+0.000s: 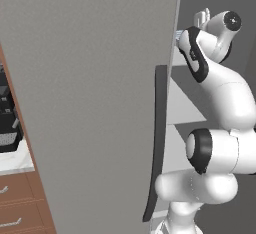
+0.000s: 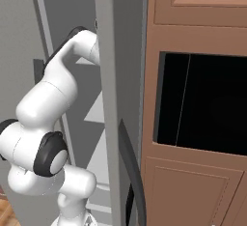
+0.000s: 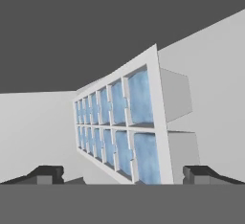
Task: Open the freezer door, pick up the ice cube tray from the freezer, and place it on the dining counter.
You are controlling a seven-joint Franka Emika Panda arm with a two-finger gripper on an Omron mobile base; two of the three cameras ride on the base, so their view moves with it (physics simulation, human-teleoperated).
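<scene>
Gripper (image 3: 122, 176) spread wide, holding nothing, straddling the ice cube tray (image 3: 119, 122); no writing legible.

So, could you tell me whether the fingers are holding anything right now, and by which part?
Nothing is held. The fingers stand wide apart on either side of the ice cube tray, not closed on it.

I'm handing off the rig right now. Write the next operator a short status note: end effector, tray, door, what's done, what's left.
End effector: open, empty, reaching into the freezer.
Ice cube tray: on a pale freezer shelf, right ahead between the fingertips, not yet gripped.
Freezer door: already swung open.
Left: close on the tray, lift it out, carry it to the dining counter.
</scene>
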